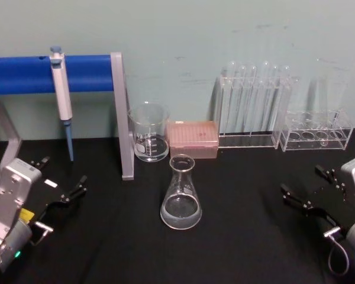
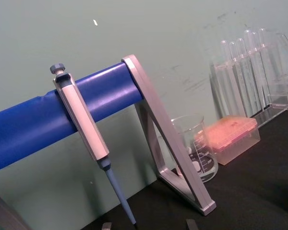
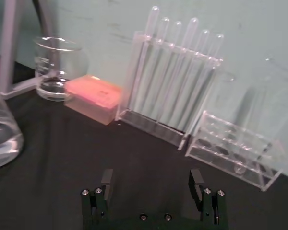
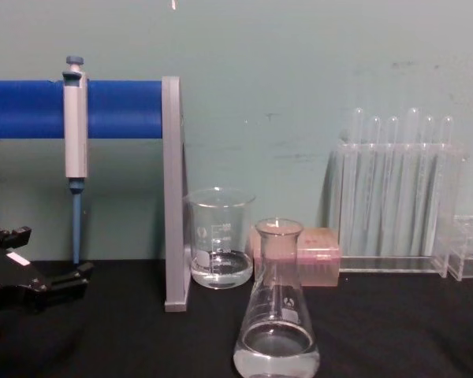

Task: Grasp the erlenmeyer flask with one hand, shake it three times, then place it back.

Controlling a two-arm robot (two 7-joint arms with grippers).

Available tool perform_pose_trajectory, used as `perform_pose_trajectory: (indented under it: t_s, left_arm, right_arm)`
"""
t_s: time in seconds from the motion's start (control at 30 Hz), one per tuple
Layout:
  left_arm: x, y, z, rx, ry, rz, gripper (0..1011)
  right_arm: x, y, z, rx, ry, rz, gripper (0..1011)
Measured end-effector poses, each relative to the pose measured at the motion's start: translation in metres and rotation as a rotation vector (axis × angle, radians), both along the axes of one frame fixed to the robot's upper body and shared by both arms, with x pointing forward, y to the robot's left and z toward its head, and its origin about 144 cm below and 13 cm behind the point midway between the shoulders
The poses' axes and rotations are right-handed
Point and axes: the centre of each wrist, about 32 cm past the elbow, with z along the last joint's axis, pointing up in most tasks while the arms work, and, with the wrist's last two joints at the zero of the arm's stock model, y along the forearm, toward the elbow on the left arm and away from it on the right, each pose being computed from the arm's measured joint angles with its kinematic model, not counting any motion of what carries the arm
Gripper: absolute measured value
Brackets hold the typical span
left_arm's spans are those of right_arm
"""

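Note:
The erlenmeyer flask (image 1: pixel 180 195) stands upright on the black table at mid-front, with a little clear liquid in its wide base. It also shows in the chest view (image 4: pixel 276 315) and at the edge of the right wrist view (image 3: pixel 0 134). My left gripper (image 1: pixel 59 177) hovers open at the table's left, well apart from the flask, and its black fingers (image 4: pixel 71 277) hold nothing. My right gripper (image 1: pixel 307 183) is open at the table's right, also away from the flask. The right wrist view shows the right gripper (image 3: pixel 151 179) with its fingers spread and nothing between them.
Behind the flask stand a glass beaker (image 1: pixel 149 133) and a pink tip box (image 1: pixel 192 139). A rack of test tubes (image 1: pixel 254 112) and a lower clear rack (image 1: pixel 316 133) sit at the back right. A pipette (image 1: pixel 62 89) hangs on a blue bar with a grey post (image 1: pixel 121 112).

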Motion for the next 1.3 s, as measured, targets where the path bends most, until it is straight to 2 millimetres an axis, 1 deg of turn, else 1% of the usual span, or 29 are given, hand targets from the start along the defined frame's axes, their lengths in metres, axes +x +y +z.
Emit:
perform_pose_trajectory:
  t_s: [0.3, 0.5, 0.63, 0.97, 1.3]
  left_arm:
    - [0.0, 0.0, 0.0, 0.0, 0.0, 0.0, 1001]
    - [0.0, 0.0, 0.0, 0.0, 0.0, 0.0, 1001]
    - [0.0, 0.0, 0.0, 0.0, 0.0, 0.0, 1001]
    - [0.0, 0.0, 0.0, 0.0, 0.0, 0.0, 1001]
    - [0.0, 0.0, 0.0, 0.0, 0.0, 0.0, 1001]
  right_arm:
    - [-0.021, 0.003, 0.007, 0.048, 0.045, 0.098, 1000]
    - [-0.027, 0.009, 0.01, 0.071, 0.063, 0.186, 1000]
    - [-0.028, 0.012, 0.01, 0.077, 0.066, 0.229, 1000]
    - [-0.021, 0.026, 0.01, 0.113, 0.06, 0.342, 1000]
    - [-0.004, 0.043, 0.007, 0.133, 0.053, 0.422, 1000]
